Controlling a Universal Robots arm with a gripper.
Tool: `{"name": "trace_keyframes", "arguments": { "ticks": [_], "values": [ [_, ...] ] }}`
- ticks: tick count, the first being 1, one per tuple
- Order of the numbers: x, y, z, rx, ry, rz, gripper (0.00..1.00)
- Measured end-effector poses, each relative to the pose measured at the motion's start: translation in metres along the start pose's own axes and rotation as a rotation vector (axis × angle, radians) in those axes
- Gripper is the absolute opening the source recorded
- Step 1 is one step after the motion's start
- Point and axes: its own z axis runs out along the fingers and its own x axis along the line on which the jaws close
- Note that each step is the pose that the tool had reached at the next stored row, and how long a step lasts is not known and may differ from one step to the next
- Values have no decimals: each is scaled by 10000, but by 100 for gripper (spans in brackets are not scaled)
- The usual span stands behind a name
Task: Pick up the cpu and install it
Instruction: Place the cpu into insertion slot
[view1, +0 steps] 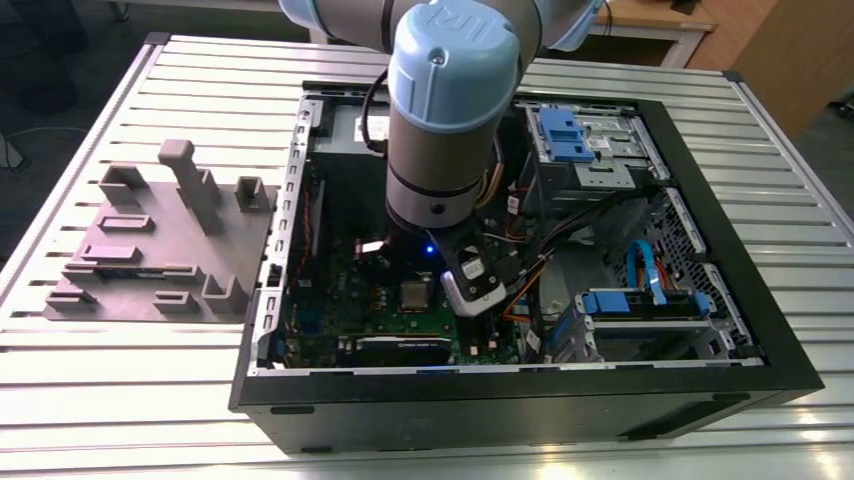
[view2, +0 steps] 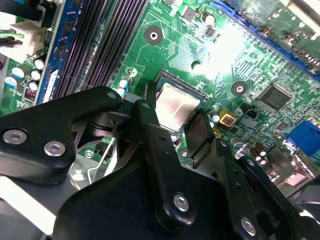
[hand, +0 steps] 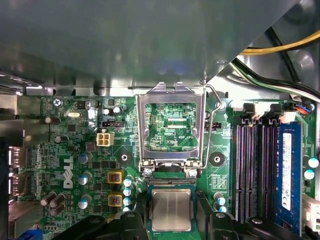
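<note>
Item: cpu, flat in its socket on the green board, metal frame raised. Tool: gripper directly over it, fingers spread, one at each opposite side (contact not discernible).

A table of pale metal slats, running from nine to three o'clock in the exterior view, carries everything. Two things lie directly on it. A black case lies on its side, open face up, filling the middle and reaching toward four o'clock. A grey block with upright posts and low steps sits at nine o'clock of the case, just beside its wall; whether they touch is unclear. Bare slats show round both.
</note>
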Motion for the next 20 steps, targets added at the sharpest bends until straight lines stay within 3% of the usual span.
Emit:
{"name": "trace_keyframes", "arguments": {
  "ticks": [15,20],
  "values": [
    [-1,2,4,-12,-5,7,47],
    [0,1,1,-7,-4,7,54]
  ]
}}
